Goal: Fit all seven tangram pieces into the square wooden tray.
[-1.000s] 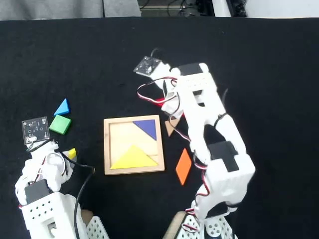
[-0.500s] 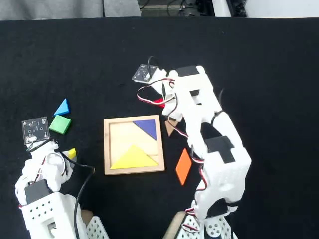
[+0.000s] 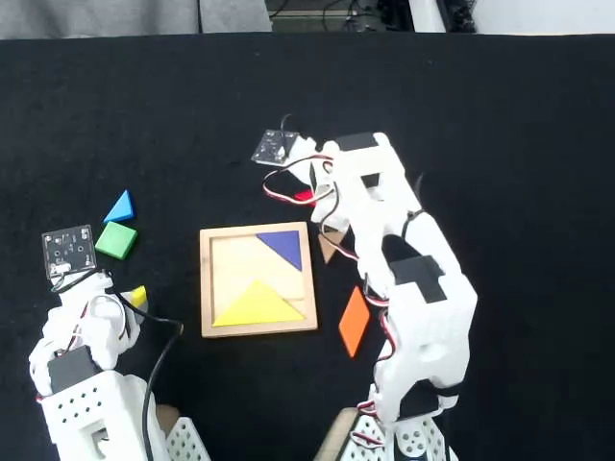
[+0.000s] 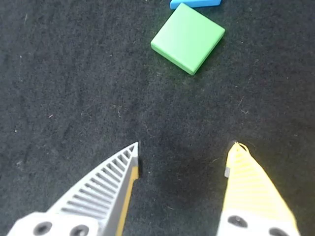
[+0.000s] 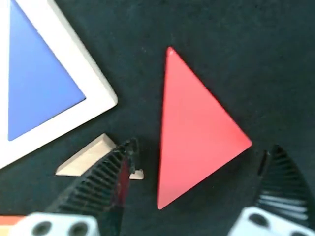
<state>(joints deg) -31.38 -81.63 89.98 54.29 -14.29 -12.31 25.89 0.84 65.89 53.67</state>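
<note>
Here, at the left of the desk (image 3: 500, 144), we see the left jaws partly open and empty, near a green square (image 4: 188, 37). The square wooden tray (image 3: 205, 283) sits mid-desk, holding a dark blue triangle (image 3: 281, 246) and a yellow triangle (image 3: 257, 303). Just past its corner, the right jaws stand open astride a red triangle (image 5: 197, 132) lying flat, gripping nothing.

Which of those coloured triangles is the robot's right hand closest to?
The red triangle: it lies directly below the open right hand, beside the tray's corner.
</note>
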